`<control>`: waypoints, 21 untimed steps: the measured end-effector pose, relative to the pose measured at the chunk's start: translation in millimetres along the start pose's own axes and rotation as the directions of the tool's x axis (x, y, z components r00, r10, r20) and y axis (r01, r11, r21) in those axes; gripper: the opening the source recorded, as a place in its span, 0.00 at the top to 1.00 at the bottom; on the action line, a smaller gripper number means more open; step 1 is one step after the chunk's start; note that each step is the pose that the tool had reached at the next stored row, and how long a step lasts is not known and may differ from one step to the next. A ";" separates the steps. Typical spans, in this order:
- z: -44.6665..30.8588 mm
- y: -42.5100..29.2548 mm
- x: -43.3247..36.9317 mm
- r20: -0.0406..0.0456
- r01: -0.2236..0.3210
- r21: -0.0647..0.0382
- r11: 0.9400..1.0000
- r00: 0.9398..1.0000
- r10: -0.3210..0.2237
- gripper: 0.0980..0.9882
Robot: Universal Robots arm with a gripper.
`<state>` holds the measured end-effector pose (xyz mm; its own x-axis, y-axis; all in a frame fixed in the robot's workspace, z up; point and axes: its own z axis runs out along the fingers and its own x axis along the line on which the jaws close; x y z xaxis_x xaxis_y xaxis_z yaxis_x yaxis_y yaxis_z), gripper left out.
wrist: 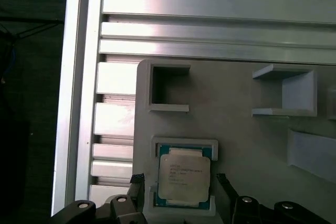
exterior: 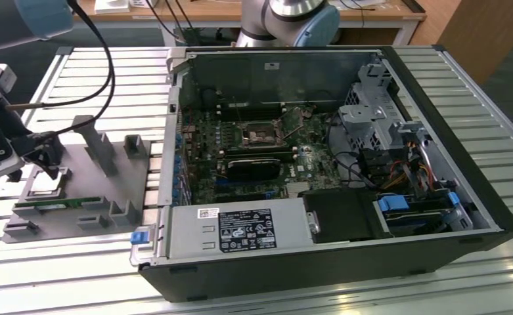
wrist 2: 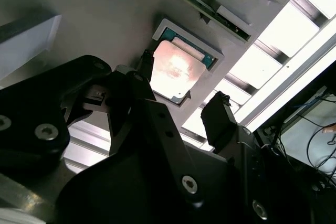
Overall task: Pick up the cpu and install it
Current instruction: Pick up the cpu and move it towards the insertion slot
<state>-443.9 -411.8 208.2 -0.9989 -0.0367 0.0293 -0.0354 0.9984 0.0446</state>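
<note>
Matt plastic, bare metal — and one bright lid

The cpu [wrist: 184, 178] has a smooth metal top, satin in the first wrist view and glaring pale in the second wrist view; the holder [wrist: 236, 93] around it is matt grey plastic. The table [wrist: 210, 3] beneath is ribbed, brushed aluminium with a soft sheen. The gripper [wrist 2: 184, 80] is dull black with shiny screw heads. In the exterior view the computer case [exterior: 344, 269] is matt black — its power supply cover [exterior: 186, 230] plain grey sheet metal.

Even light fills the exterior view; in the second wrist view glare bleaches the cpu [wrist 2: 177, 70] and table slats [wrist 2: 286, 32].
</note>
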 end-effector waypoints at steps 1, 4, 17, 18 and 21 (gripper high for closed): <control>0.4 0.0 -0.2 0.000 0.000 0.000 1.000 1.000 0.000 0.38; 1.3 -0.1 -0.7 0.000 0.000 0.000 1.000 1.000 0.000 0.38; 10.1 -0.9 -2.4 0.000 0.000 0.000 1.000 1.000 0.000 0.38; 10.9 -1.0 -2.4 0.000 0.000 0.000 1.000 1.000 0.000 0.38; 12.1 -1.1 -2.5 0.000 0.000 0.000 1.000 1.000 0.000 0.38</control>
<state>-441.8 -412.2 195.9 -0.9989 -0.0367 0.0294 -0.0353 0.9984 0.0445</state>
